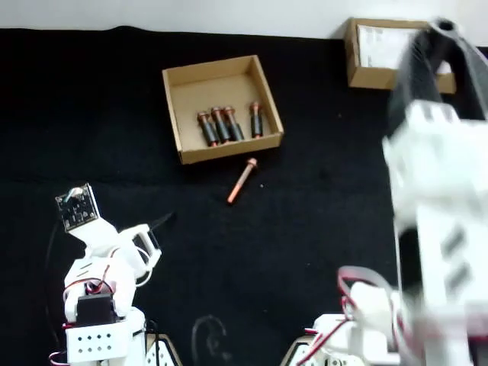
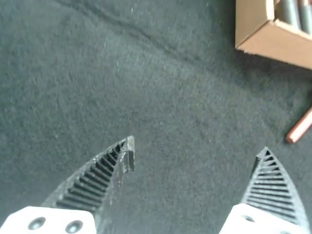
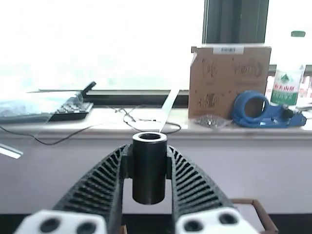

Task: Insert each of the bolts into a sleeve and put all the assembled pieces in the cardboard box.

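A black sleeve [image 3: 149,170] stands upright between the fingers of my right gripper [image 3: 149,163], which is shut on it, open end up. That arm is raised high at the right of the table, its gripper [image 1: 442,34] facing the room. A loose copper bolt [image 1: 242,181] lies on the black cloth just in front of the cardboard box [image 1: 229,149]. Several assembled pieces [image 1: 229,124] lie inside the box. My left gripper [image 1: 156,227] hovers low at the near left, open [image 2: 197,156] with nothing in it. The bolt's end [image 2: 300,127] and the box corner [image 2: 265,34] lie beyond it.
A second cardboard box [image 1: 385,65] sits at the far right edge of the table. Black cloth [image 1: 320,191] covers the table between the arms and the box. The right wrist view faces a window sill with a keyboard [image 3: 70,109] and a carton [image 3: 229,80].
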`<action>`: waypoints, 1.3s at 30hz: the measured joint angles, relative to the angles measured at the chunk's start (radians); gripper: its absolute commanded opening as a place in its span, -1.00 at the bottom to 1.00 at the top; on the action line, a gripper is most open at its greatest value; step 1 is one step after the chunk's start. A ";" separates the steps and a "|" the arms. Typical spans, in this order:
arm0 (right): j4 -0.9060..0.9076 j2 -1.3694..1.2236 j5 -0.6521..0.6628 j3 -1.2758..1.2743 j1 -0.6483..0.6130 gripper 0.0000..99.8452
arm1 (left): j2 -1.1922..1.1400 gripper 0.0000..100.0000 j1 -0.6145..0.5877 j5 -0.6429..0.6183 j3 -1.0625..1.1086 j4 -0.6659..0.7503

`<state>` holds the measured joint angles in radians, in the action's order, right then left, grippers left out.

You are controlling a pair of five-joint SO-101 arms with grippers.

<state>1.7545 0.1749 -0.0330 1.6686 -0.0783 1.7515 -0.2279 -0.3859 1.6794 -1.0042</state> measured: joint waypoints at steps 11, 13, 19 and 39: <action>0.000 0.407 0.000 -0.123 0.003 -0.99 | 0.000 -0.26 0.000 0.000 0.000 -0.026; 0.000 0.500 0.000 -0.247 0.003 -0.99 | 0.000 -0.26 0.000 0.000 0.000 -0.026; 0.000 0.790 0.000 -0.766 0.005 -0.99 | 0.000 -0.26 0.000 0.000 0.000 -0.026; -0.829 1.634 0.000 -2.602 0.002 -0.99 | 0.000 -0.26 0.000 0.046 -0.009 -0.026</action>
<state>0.9260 1.8090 -0.0330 -0.9337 -0.0767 1.7515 -0.2279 -0.3399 1.6701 -1.0303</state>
